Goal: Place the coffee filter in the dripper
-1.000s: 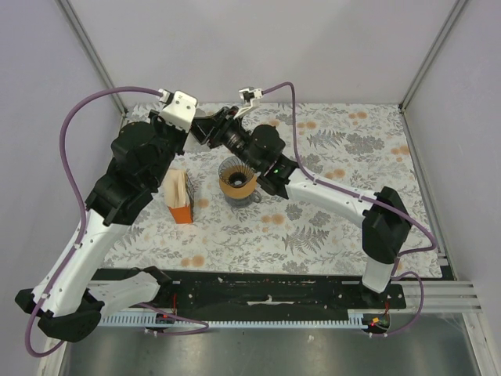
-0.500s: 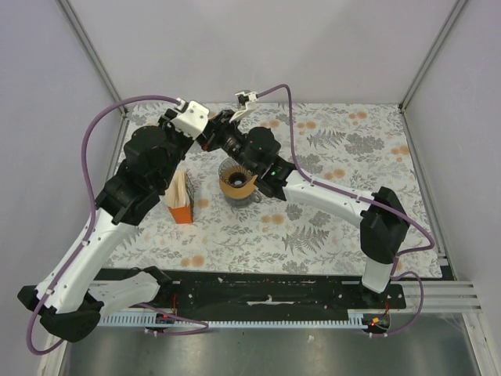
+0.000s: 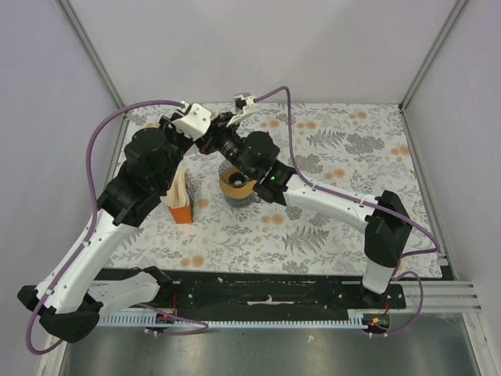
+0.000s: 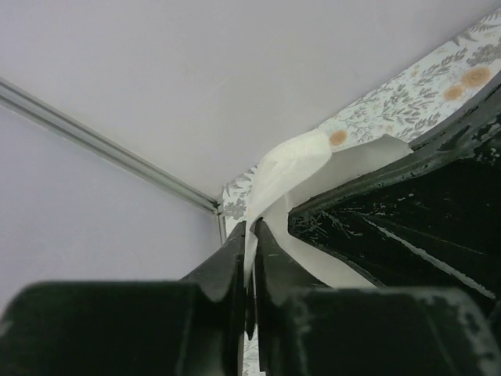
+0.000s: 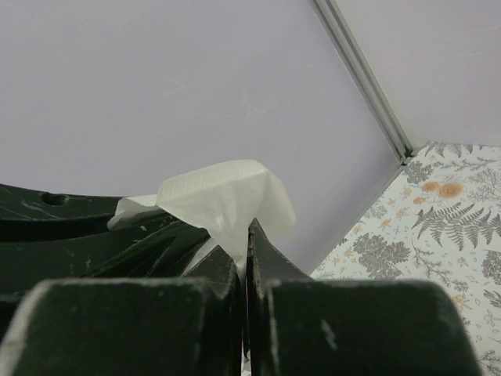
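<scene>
The white paper coffee filter (image 4: 293,160) is pinched between both grippers, held in the air behind the dripper. My left gripper (image 4: 250,235) is shut on one edge of it; my right gripper (image 5: 244,235) is shut on another edge of the filter (image 5: 227,196). In the top view the two grippers meet close together: the left gripper (image 3: 205,135), the right gripper (image 3: 219,139); the filter is mostly hidden between them. The orange-tan dripper (image 3: 236,183) sits on a clear glass cup just in front of them.
An orange-and-tan paper packet (image 3: 180,197) stands left of the dripper, beside the left arm. The floral tablecloth (image 3: 344,157) covers the table. Enclosure walls and metal posts stand close behind the grippers.
Both grippers have stayed close together above and behind the dripper. The left gripper and the right gripper barely moved. Both still hold the filter.
</scene>
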`<state>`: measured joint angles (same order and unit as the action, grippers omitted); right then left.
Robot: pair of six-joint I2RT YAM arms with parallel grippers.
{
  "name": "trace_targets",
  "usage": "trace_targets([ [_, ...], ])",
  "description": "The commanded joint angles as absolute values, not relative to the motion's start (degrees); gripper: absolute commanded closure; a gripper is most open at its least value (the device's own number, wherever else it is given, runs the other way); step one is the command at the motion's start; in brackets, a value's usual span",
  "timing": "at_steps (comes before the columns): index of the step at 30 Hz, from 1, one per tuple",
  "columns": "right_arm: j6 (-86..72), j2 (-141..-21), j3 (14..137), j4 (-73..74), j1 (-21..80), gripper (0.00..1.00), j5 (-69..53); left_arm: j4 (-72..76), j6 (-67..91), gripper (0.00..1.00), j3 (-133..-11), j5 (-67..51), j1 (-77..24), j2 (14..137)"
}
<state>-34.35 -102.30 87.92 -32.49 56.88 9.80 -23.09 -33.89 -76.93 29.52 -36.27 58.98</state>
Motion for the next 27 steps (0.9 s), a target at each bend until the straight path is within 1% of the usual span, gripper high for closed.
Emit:
trace_targets([
  [1, -30.2, -97.6, 87.0, -35.8, 57.7, 1.00, 12.1, -20.8, -36.8, 0.98, -77.3, 31.8, -36.7, 59.1],
  [4, -26.2, -94.1, 82.1, -36.9, 56.9, 1.00, 15.1, -19.4, -39.1, 0.98, -78.6, 34.0, -36.6, 58.8],
  [7, -22.2, -91.8, 79.7, -37.2, 56.4, 1.00, 18.4, -19.3, -40.0, 0.98, -79.9, 34.2, -36.6, 58.5],
  [10, -19.1, -91.1, 78.8, -37.2, 56.0, 1.00, 20.6, -19.2, -39.8, 0.98, -81.2, 34.5, -36.6, 59.0],
  [15, -14.9, -91.8, 79.9, -36.0, 55.6, 1.00, 20.7, -20.7, -38.6, 0.98, -82.6, 33.1, -36.6, 59.5],
  [17, -14.4, -91.8, 79.5, -36.5, 55.3, 0.84, 19.6, -21.4, -37.4, 0.98, -83.1, 32.4, -36.6, 59.4],
  [18, -14.5, -91.6, 79.1, -37.3, 55.2, 0.71, 18.7, -21.7, -36.5, 0.98, -83.2, 32.0, -36.6, 59.3],
  [19, -15.0, -91.6, 78.9, -37.8, 55.2, 0.66, 17.7, -22.0, -35.4, 0.98, -83.5, 31.6, -36.6, 59.2],
  [23, -17.3, -93.2, 80.2, -38.4, 55.2, 0.54, 12.2, -25.0, -30.8, 0.98, -85.7, 28.2, -36.6, 59.9],
  [25, -18.6, -94.0, 80.8, -38.8, 55.2, 0.52, 10.3, -25.3, -30.1, 0.98, -86.2, 27.6, -36.6, 60.1],
  [27, -19.7, -94.6, 81.0, -39.8, 55.2, 0.51, 8.2, -25.4, -30.0, 0.98, -86.4, 27.8, -36.6, 60.1],
])
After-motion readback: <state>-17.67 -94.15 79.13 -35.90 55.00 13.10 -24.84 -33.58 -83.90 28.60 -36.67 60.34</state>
